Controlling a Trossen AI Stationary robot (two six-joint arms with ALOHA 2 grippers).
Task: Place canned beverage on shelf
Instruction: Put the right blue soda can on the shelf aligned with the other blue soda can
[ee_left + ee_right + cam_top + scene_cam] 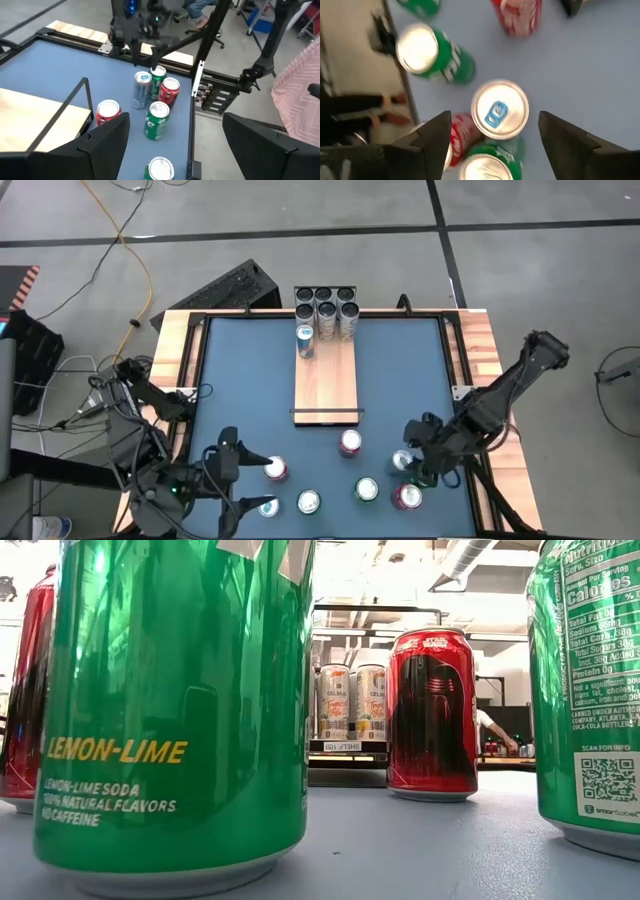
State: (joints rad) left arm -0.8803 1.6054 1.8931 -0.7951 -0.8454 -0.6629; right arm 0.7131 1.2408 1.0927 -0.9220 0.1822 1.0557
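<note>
The shelf [326, 375] is a pale wood plank lying on the blue table, with several cans standing at its far end [326, 315]. Loose cans stand upright on the table near its front edge. One is silver with a blue tab [499, 116] [402, 461], close beside a red can [462, 135] and a green one [487, 167]. My right gripper [495, 145] hangs open just above the silver can, one finger on either side, with space left on both. My left gripper [240, 472] is open and raised at the front left, next to a red can [275, 470].
More loose cans stand nearby: a red one [350, 442] just off the shelf's near wire rail [326, 412], and green ones [367, 489] [308, 502]. Wooden strips edge the table. The middle of the plank is bare wood.
</note>
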